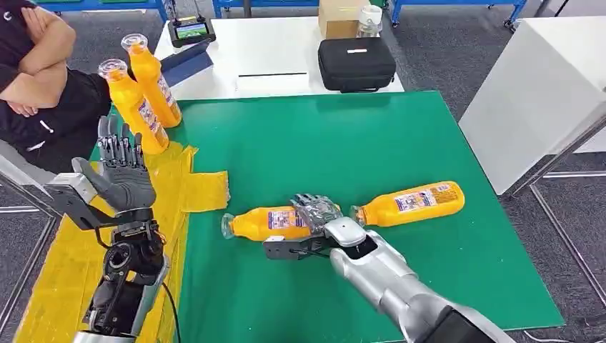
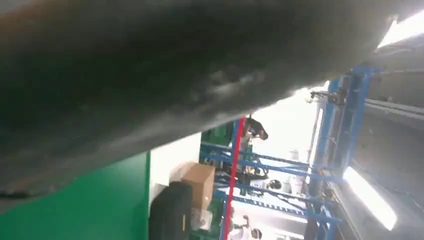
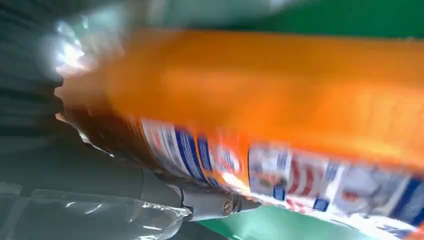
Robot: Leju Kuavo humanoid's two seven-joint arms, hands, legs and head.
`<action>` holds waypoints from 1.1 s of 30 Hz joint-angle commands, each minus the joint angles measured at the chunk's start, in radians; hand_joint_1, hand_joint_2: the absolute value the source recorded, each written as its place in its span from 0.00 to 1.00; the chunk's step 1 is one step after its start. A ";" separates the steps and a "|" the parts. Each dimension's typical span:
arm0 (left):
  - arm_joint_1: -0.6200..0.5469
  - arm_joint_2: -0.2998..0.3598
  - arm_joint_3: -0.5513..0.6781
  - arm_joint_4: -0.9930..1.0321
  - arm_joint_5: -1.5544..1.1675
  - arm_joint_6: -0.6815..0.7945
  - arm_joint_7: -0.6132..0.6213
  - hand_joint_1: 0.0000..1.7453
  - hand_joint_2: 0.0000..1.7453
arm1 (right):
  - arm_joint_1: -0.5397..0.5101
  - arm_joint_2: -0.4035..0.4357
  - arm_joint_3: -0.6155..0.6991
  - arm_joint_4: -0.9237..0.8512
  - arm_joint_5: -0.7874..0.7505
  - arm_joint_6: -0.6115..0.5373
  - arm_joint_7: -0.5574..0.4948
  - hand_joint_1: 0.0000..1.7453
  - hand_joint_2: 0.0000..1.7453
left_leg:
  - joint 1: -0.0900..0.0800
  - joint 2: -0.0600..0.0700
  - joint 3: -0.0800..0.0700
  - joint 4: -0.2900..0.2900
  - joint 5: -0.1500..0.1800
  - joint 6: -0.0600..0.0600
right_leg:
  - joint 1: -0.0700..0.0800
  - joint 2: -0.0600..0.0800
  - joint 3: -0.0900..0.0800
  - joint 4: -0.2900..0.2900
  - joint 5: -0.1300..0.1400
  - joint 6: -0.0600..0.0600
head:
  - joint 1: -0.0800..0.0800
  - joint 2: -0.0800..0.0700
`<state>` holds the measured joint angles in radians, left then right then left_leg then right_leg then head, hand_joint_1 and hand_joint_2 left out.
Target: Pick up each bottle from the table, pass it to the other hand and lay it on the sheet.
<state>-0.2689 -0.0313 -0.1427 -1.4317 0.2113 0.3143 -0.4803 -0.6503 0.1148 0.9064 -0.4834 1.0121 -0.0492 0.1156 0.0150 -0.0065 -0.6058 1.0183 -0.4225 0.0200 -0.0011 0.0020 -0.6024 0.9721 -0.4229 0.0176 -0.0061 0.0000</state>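
An orange bottle (image 1: 261, 223) lies on its side in the middle of the green mat (image 1: 321, 136). My right hand (image 1: 314, 211) grips its base end, with the fingers wrapped over it. The right wrist view has this bottle (image 3: 280, 90) pressed close against the hand, label showing. A second orange bottle (image 1: 414, 202) lies just right of the hand, cap toward it. Two more bottles (image 1: 136, 111) (image 1: 156, 82) rest at the far end of the yellow sheet (image 1: 64, 271). My left hand (image 1: 123, 175) is raised over the sheet, fingers straight and apart, holding nothing.
A person (image 1: 36, 71) with folded arms sits at the far left beside the sheet. Behind the mat stand a black case (image 1: 356, 63), a cardboard box (image 1: 341, 16) and a small screen device (image 1: 191, 30). A white table (image 1: 536, 93) flanks the right side.
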 commanded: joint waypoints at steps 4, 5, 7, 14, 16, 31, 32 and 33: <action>-0.094 -0.005 -0.042 0.125 0.015 -0.010 0.015 0.00 0.00 | 0.071 -0.029 0.036 0.171 0.026 0.012 0.018 1.00 1.00 | 0.000 -0.001 0.011 0.000 -0.006 0.002 | -0.001 0.000 0.011 -0.001 0.001 0.001 | -0.001 0.000; -0.097 -0.004 -0.041 0.128 0.017 -0.010 0.016 0.00 0.00 | 0.071 -0.029 0.035 0.170 0.027 0.012 0.015 1.00 1.00 | -0.001 -0.004 0.004 -0.002 -0.001 0.002 | -0.001 -0.002 0.006 -0.003 0.005 0.001 | 0.000 0.000; -0.096 0.001 -0.037 0.132 0.021 -0.009 0.015 0.00 0.00 | 0.073 -0.030 0.032 0.171 0.030 0.017 0.010 1.00 1.00 | 0.000 -0.002 0.012 0.001 -0.005 0.002 | -0.001 0.000 0.013 0.001 0.000 0.000 | 0.000 0.000; -0.095 0.001 -0.037 0.132 0.022 -0.009 0.015 0.00 0.00 | 0.073 -0.031 0.030 0.172 0.031 0.018 0.010 1.00 1.00 | -0.001 -0.002 0.013 0.000 0.001 0.003 | -0.001 0.000 0.015 0.000 0.002 -0.001 | 0.000 0.000; -0.095 0.001 -0.037 0.132 0.022 -0.009 0.015 0.00 0.00 | 0.073 -0.031 0.030 0.172 0.031 0.018 0.010 1.00 1.00 | -0.001 -0.002 0.013 0.000 0.000 0.002 | -0.001 0.000 0.016 0.000 0.002 -0.001 | 0.000 0.000; -0.083 0.016 -0.004 0.177 0.001 0.013 0.026 0.00 0.00 | 0.067 -0.086 -0.217 0.011 -0.137 -0.113 -0.126 1.00 1.00 | -0.002 0.000 0.015 -0.003 -0.002 0.003 | -0.002 0.003 0.023 -0.002 0.002 0.000 | 0.000 0.000; -0.085 0.026 -0.007 0.190 -0.046 0.056 0.029 0.00 0.00 | 0.076 -0.086 -0.276 -0.024 -0.193 -0.169 -0.181 1.00 1.00 | -0.001 0.000 0.015 -0.002 -0.001 0.005 | -0.001 0.003 0.027 -0.001 0.005 0.006 | 0.000 0.000; -0.095 0.043 -0.009 0.234 -0.150 0.149 0.029 0.00 1.00 | 0.079 -0.100 -0.332 -0.105 -0.246 -0.203 -0.236 1.00 1.00 | -0.002 -0.001 0.011 -0.003 0.002 0.004 | -0.001 0.001 0.024 -0.002 0.005 0.006 | 0.000 0.000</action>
<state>-0.3372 -0.0282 -0.1579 -1.3439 0.2182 0.3311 -0.4566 -0.6362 0.0755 0.7564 -0.4597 0.8751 -0.1743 -0.0061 0.0140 -0.0041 -0.5932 1.0185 -0.4226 0.0237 -0.0020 0.0076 -0.5765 0.9726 -0.4183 0.0230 -0.0065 0.0000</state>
